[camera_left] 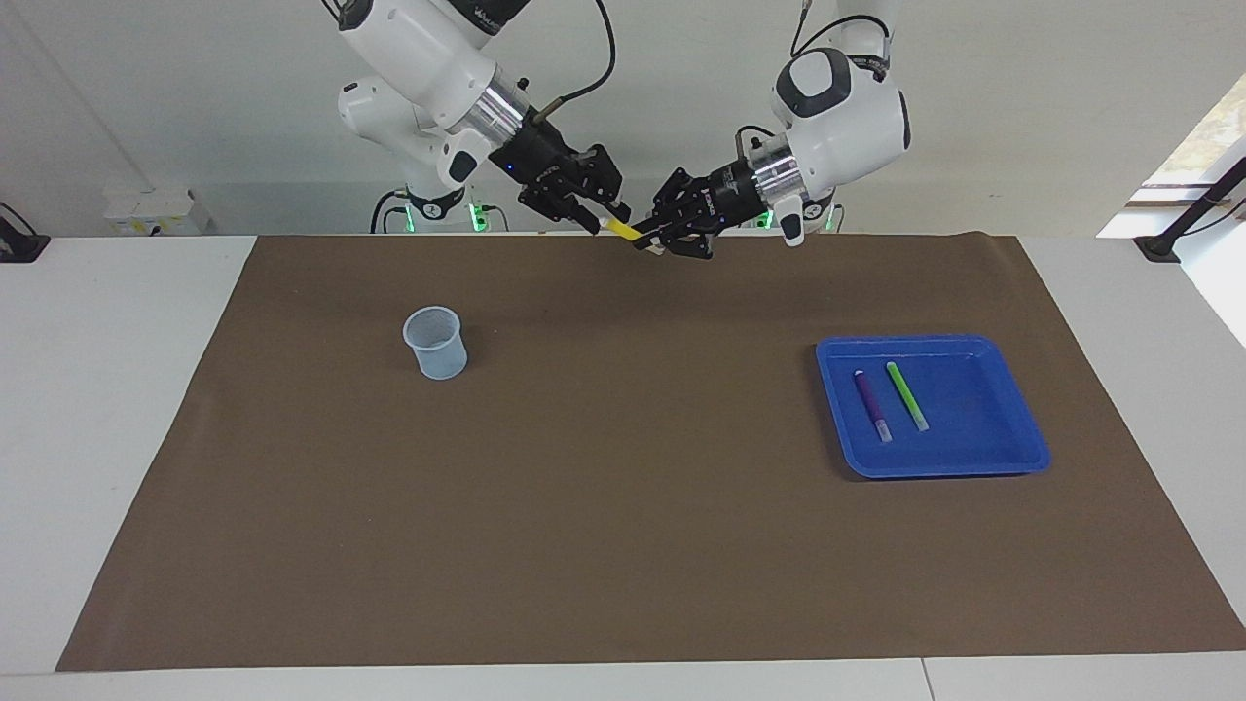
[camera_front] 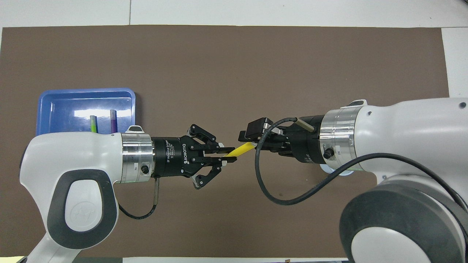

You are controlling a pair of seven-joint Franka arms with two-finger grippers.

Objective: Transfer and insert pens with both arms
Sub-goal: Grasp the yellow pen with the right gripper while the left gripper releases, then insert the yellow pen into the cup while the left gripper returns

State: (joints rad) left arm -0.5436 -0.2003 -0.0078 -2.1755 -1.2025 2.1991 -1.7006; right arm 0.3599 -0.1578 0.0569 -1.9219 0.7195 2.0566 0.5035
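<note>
A yellow pen (camera_left: 623,230) (camera_front: 239,149) hangs in the air over the middle of the mat, between the two hands. My left gripper (camera_left: 650,237) (camera_front: 228,155) is shut on one end of it. My right gripper (camera_left: 605,216) (camera_front: 248,140) is at the pen's other end, which reaches into it; whether it grips the pen does not show. A purple pen (camera_left: 872,404) (camera_front: 113,122) and a green pen (camera_left: 906,396) (camera_front: 93,124) lie side by side in the blue tray (camera_left: 1012,428) (camera_front: 73,102).
A pale blue mesh cup (camera_left: 435,343) stands upright on the brown mat (camera_left: 623,506) toward the right arm's end; from overhead the right arm covers nearly all of it. The blue tray sits toward the left arm's end.
</note>
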